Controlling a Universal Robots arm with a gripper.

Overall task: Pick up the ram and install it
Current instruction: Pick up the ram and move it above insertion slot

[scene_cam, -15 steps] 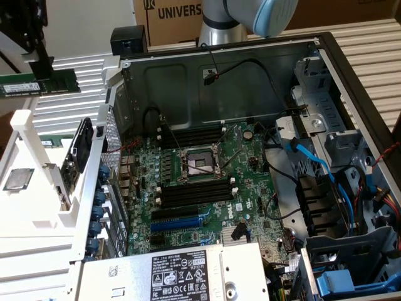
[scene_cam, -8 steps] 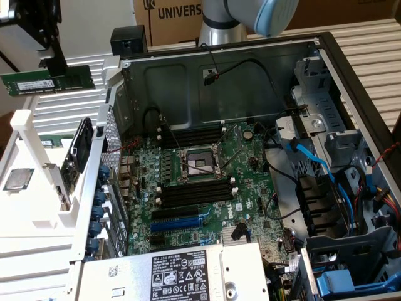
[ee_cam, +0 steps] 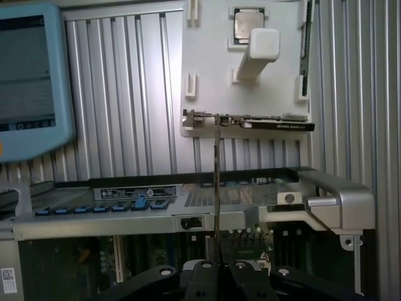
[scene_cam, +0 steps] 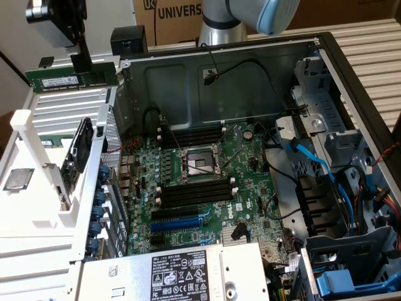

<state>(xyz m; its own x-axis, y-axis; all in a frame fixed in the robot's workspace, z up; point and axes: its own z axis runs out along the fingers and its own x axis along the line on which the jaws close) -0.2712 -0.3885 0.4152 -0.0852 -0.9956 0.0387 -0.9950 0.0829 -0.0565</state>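
Note:
The ram [scene_cam: 62, 80] is a long green stick with a white label. It hangs level in the air at the exterior view's upper left, above the white holder [scene_cam: 37, 207] beside the open computer case. My gripper [scene_cam: 81, 68] is shut on the ram's top edge near its middle. In the wrist view the ram [ee_cam: 216, 182] shows edge-on as a thin line rising from my gripper [ee_cam: 218, 279]. The motherboard [scene_cam: 244, 188] lies in the case, with long black slots [scene_cam: 191, 135] above and more slots [scene_cam: 194, 191] below the processor socket [scene_cam: 200, 164].
The white holder carries a graphics card [scene_cam: 78, 153] standing on edge and a processor chip [scene_cam: 19, 179]. The case wall [scene_cam: 116, 125] rises between holder and motherboard. A blue slot [scene_cam: 178, 222], a power supply [scene_cam: 182, 273] and cables [scene_cam: 313, 163] crowd the case. A blue-framed screen [ee_cam: 31, 75] sits nearby.

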